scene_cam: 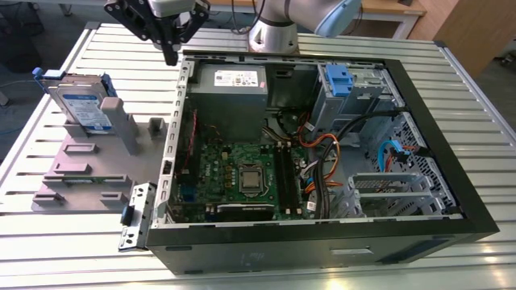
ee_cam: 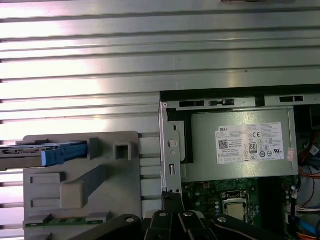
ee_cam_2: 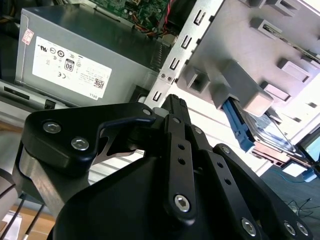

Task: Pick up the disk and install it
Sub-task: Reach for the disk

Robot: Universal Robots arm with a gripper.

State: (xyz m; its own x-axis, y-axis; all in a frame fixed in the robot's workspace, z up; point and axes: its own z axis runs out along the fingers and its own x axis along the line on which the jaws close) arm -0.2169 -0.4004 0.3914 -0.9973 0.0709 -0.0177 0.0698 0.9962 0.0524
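The gripper (scene_cam: 171, 59) is hanging above the far corner of the open computer case (scene_cam: 322, 244), and its two black fingers are pressed together tip to tip, clamping nothing. In the exterior view the tip is sitting just outside the case's metal rim, on the exterior view's left. The power supply (scene_cam: 229, 96) is lying just inside that rim. The disk (scene_cam: 81, 109) is well apart from the claw, standing on edge in the grey fixture (scene_cam: 81, 175) at the exterior view's left. Its labelled face is showing and its blue carrier bracket is framing it. A strip of bare slatted table (scene_cam: 72, 241) is running between the fixture and the case wall, and open slats are lying beyond both. In the first wrist view, the gripper (ee_cam: 172, 197) is lining up with the case's edge, the disk (ee_cam: 60, 151) is showing edge-on in its slot, and the power supply (ee_cam: 240, 150) is filling the corner. In the second wrist view, the gripper (ee_cam_2: 175, 102) is pointing at the rim beside the power supply (ee_cam_2: 75, 55), with the disk (ee_cam_2: 272, 136) off to one side. Inside the case, the drive cage (scene_cam: 363, 90) is sitting at the far side on the exterior view's right.
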